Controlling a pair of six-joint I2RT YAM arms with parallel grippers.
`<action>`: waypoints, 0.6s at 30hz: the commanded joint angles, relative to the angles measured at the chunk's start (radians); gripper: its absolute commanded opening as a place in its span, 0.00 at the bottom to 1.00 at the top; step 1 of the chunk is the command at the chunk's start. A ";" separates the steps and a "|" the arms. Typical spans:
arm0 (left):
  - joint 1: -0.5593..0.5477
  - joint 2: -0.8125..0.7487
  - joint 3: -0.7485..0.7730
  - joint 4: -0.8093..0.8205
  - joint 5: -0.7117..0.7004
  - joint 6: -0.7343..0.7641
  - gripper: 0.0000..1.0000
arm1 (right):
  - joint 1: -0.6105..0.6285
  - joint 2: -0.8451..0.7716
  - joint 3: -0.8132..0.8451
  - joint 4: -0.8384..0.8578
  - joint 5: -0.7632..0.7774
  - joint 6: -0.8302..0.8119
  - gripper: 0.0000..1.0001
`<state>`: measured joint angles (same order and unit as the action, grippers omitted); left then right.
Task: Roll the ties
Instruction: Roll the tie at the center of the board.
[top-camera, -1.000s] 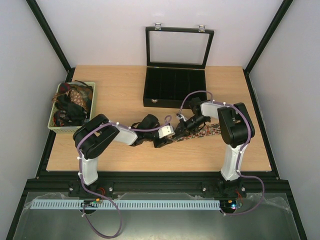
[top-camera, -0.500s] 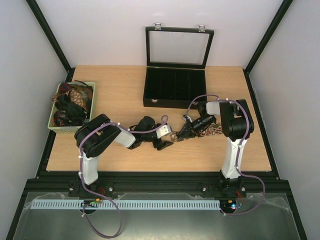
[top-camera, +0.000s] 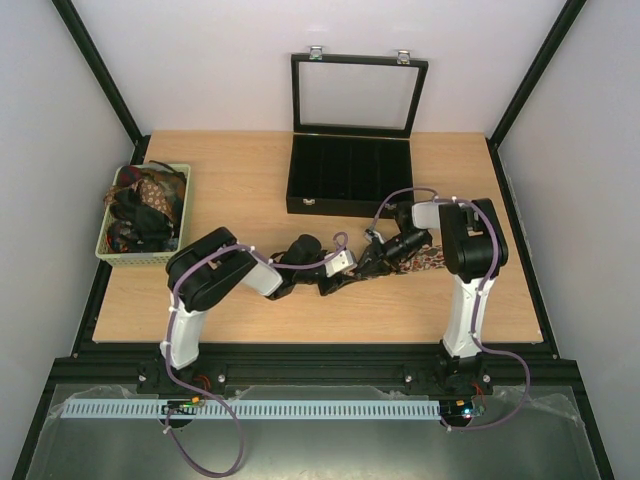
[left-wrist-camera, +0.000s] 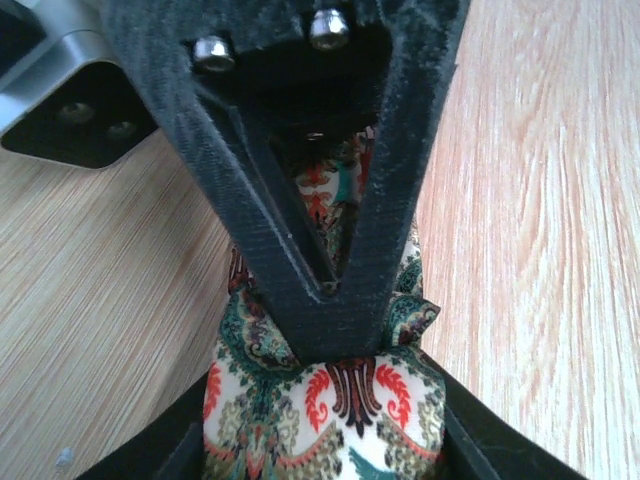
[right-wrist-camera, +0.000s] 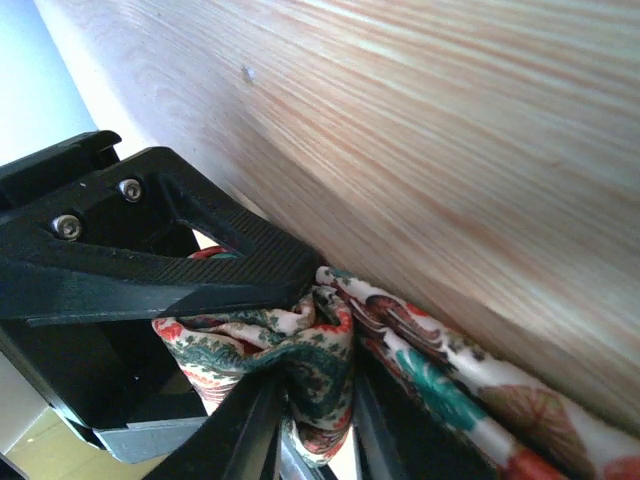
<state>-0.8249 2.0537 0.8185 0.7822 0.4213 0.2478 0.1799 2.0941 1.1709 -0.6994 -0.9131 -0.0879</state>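
One tie, cream with red, teal and brown paisley print, lies on the wooden table right of centre. Its left end is bunched up where both grippers meet. My left gripper is shut on this bunch, which fills the gap between its fingers in the left wrist view. My right gripper is shut on the same fold from the other side, as the right wrist view shows. The rest of the tie trails flat to the right. The right gripper's black fingers press down onto the bunch.
A pale green basket at the left edge holds several more ties. A black compartmented case stands at the back centre, its glass lid raised. The table's front edge lies close below the grippers.
My left arm has pushed to the right, closer to my right gripper. The right gripper drew back to the right a second ago, then held. Less of the tie now lies stretched out.
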 joint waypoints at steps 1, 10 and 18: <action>0.021 -0.032 -0.064 -0.164 -0.036 0.048 0.39 | -0.009 -0.012 -0.011 0.020 0.237 -0.007 0.26; 0.034 -0.081 -0.069 -0.354 -0.067 0.086 0.38 | 0.049 -0.144 0.004 0.013 0.090 0.064 0.42; 0.030 -0.070 -0.052 -0.386 -0.075 0.061 0.39 | 0.134 -0.111 0.028 0.055 0.063 0.108 0.40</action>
<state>-0.7971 1.9484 0.7895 0.5816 0.3923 0.3061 0.2924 1.9697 1.1709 -0.6422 -0.8265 -0.0143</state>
